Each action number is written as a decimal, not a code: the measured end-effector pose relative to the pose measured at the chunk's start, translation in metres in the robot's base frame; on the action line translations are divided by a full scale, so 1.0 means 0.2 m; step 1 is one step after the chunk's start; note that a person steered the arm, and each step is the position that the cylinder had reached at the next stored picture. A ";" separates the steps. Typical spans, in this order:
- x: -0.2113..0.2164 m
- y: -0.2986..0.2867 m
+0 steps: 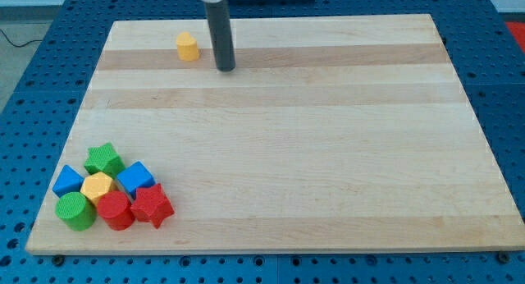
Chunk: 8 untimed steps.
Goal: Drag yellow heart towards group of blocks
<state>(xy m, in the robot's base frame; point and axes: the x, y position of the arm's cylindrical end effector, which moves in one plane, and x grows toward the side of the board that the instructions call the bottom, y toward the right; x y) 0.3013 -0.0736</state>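
Note:
A yellow heart block (188, 46) stands alone near the view's top left of the wooden board (328, 153). My tip (225, 68) rests on the board just to the right of it and slightly lower, a small gap apart. A group of blocks sits at the view's bottom left: a green star (104, 158), a blue block (69, 181), a blue cube (135, 178), a yellow hexagon (98, 187), a green cylinder (75, 211), a red cylinder (116, 210) and a red star (152, 205).
The board lies on a blue perforated table (37, 62). The rod's upper part leaves the view at the top.

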 end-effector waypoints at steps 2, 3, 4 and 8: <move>-0.27 -0.36; -0.21 -0.59; 0.00 -0.65; 0.06 -0.57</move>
<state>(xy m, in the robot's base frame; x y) 0.3125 -0.1877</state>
